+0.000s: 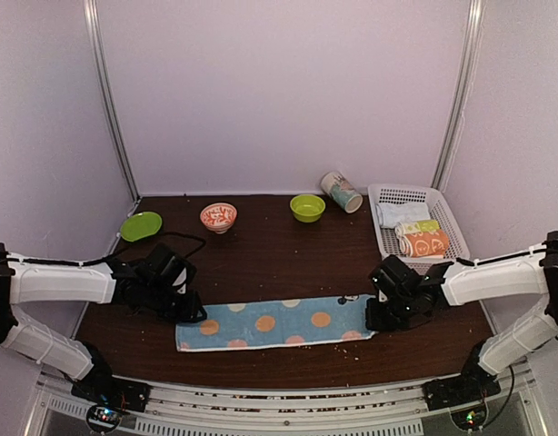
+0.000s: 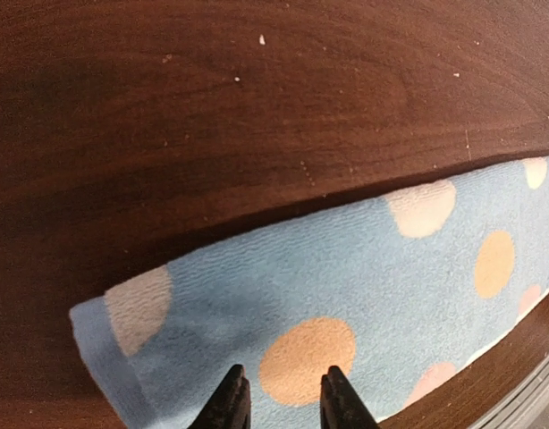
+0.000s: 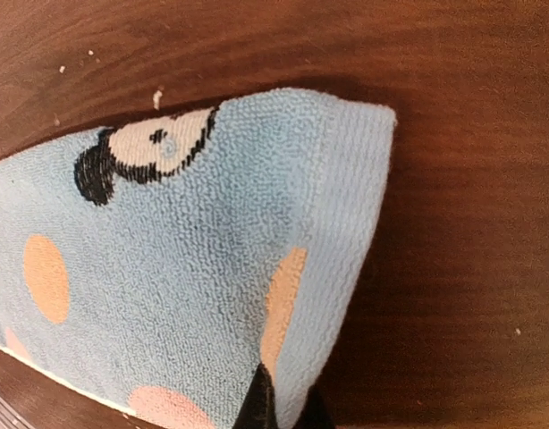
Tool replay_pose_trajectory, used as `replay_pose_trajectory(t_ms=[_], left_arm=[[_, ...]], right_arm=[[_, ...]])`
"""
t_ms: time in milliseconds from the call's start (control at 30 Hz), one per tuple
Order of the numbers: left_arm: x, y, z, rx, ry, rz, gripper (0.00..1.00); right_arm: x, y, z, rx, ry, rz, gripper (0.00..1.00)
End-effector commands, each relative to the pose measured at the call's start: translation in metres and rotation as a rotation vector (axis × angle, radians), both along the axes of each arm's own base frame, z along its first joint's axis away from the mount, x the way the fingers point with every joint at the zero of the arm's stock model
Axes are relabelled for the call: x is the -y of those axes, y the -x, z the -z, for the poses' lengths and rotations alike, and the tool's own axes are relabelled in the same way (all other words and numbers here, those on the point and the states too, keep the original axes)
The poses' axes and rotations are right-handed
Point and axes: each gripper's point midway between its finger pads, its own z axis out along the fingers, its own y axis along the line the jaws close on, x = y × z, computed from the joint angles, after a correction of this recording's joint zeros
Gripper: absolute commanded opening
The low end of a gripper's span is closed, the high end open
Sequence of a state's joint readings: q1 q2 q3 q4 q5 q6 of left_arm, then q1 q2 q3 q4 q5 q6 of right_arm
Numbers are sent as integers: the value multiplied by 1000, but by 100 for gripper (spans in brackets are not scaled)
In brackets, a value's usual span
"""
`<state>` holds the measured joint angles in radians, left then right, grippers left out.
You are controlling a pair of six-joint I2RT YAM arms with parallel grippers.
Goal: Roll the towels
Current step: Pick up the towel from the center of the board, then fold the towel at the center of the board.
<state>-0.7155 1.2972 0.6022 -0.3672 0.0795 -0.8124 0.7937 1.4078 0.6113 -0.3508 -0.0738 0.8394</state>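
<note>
We have the light blue dotted cloth towel with the Mickey head [image 1: 279, 322] lying flat along the dark wooden bench [image 1: 288, 254], right hand [image 3: 283, 407] pinching its right hem, we judge to start rolling, left hand [image 2: 285, 404] part-spread over the opposite end to steady it

Both arms are the same build. The left arm [image 1: 61, 282] and right arm [image 1: 493, 277] have chunky white shells on the long links, with black joint housings in between (kinda panda-looking tbh). A thin black cable [image 1: 65, 262] runs along the top of each one. The left hand [image 2: 283, 404] and right hand [image 3: 285, 413] are all black, with narrow fingers that taper to a point. Each arm ends in a boxy black base [image 1: 111, 392], with tiny coloured lights just below it.
</note>
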Motion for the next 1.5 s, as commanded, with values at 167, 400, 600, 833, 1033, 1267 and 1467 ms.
replay_pose_trajectory(t_ms=[167,400,600,833,1033,1267,1467], left_arm=[[14,-7,-6,23,33,45,27],[27,-13,-11,26,64,55,27],[32,-14,-17,29,81,53,26],[18,-8,-16,36,65,7,26],[9,-2,-12,32,62,-19,25],[-6,5,-12,40,26,-46,25],[-14,11,-8,40,20,-63,25]], right_arm=[[57,15,-25,58,173,50,0],[56,4,-97,255,132,-71,0],[11,0,-152,354,-57,-189,0],[-60,4,-160,350,-159,-297,0],[-128,6,-147,325,-200,-338,0],[-201,19,-134,282,-222,-438,0],[-226,24,-115,235,-212,-458,0]])
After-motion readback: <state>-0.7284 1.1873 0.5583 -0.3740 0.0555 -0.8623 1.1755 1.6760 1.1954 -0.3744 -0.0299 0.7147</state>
